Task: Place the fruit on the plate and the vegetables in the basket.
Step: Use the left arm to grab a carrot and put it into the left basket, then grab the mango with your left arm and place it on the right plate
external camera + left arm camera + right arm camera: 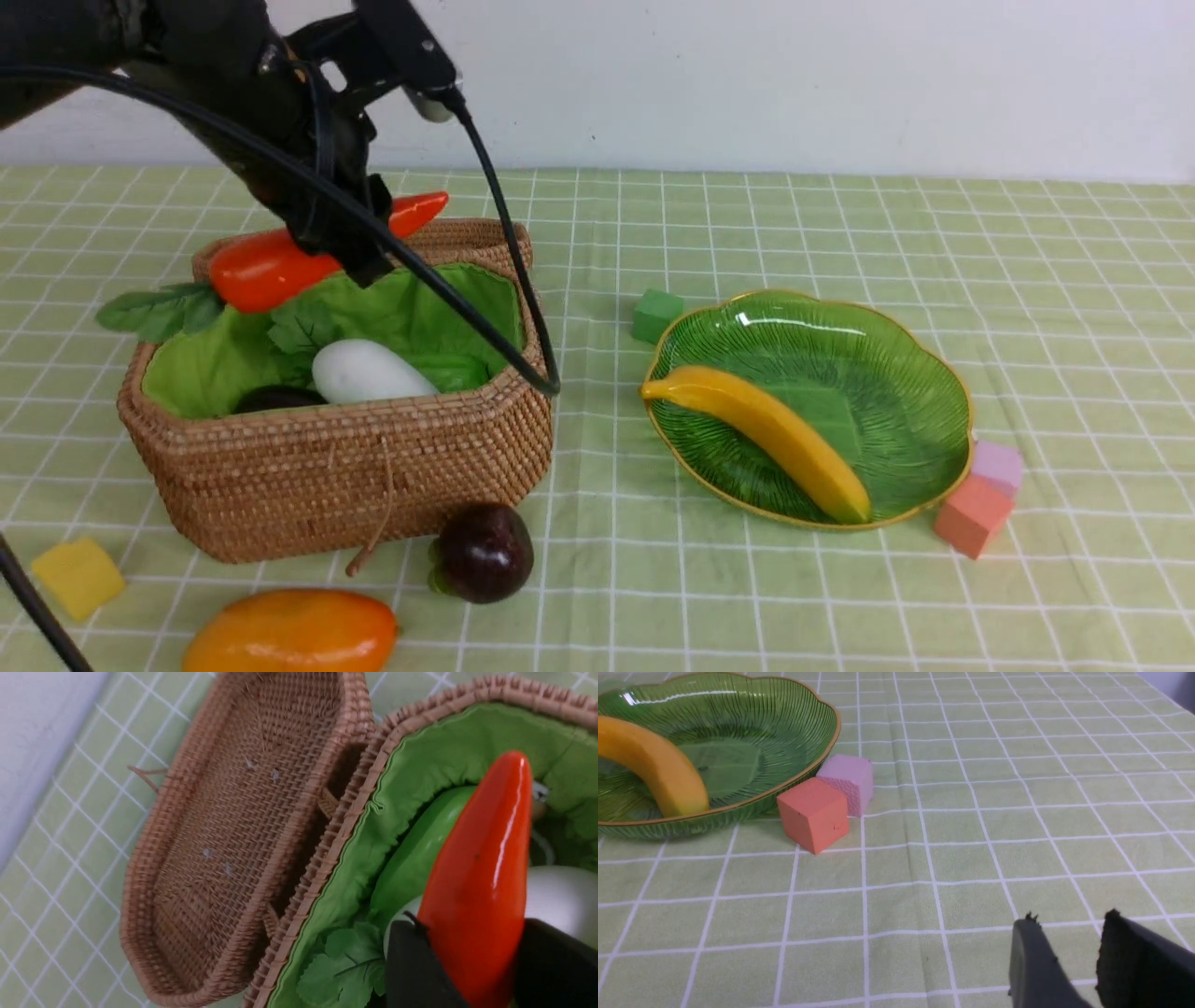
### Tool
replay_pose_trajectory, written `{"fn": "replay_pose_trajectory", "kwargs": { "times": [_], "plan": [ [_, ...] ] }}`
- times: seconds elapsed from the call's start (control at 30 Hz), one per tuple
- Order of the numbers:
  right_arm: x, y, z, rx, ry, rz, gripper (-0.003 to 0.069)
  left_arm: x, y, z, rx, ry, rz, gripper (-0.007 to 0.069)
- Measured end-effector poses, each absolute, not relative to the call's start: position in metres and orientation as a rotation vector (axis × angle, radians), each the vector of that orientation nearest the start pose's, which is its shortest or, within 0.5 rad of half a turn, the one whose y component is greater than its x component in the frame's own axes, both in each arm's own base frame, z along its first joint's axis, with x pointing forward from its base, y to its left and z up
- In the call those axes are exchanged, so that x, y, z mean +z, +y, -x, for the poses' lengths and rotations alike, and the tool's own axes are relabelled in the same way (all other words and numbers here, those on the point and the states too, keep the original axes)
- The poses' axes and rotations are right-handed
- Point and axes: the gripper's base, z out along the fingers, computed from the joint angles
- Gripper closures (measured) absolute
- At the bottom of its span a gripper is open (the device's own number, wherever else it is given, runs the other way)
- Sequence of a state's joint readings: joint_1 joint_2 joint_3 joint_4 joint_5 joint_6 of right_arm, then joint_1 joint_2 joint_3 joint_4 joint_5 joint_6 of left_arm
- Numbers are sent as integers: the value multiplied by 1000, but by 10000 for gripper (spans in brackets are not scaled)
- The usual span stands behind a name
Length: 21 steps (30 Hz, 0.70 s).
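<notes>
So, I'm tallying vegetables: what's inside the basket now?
Inside the basket lie the white radish and a dark eggplant, mostly hidden by the front wall. The left pincer holds the carrot above it.

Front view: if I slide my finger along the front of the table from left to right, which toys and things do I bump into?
yellow cube → mango → dark maroon fruit → plate → salmon cube. The basket is left out, since it overlaps the mango and the maroon fruit.
</notes>
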State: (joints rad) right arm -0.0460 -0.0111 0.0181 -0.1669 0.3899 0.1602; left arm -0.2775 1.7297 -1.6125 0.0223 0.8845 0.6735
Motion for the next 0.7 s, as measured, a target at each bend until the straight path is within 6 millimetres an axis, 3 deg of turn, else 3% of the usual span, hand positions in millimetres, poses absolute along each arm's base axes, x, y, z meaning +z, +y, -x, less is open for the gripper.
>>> {"fn": "replay_pose_trajectory", "kwargs": {
  "times": [0.13, 0.33, 0.4, 0.53, 0.7],
  "plan": [
    [173, -8, -52, -87, 1874, -92, 431, 326, -106, -379, 179, 2214, -1143, 350],
    [173, -8, -52, -87, 1874, -92, 424, 315, -106, -375, 158, 2265, -1167, 46],
    [173, -8, -52, -87, 1874, -92, 423, 313, -104, -367, 146, 2320, -1209, -17],
    [173, -8, -52, -87, 1874, -92, 423, 327, -99, -351, 142, 2348, -1251, -38],
    [173, -8, -52, -87, 1874, -92, 419, 357, -94, -319, 78, 2371, -1255, -1]
  ]
}}
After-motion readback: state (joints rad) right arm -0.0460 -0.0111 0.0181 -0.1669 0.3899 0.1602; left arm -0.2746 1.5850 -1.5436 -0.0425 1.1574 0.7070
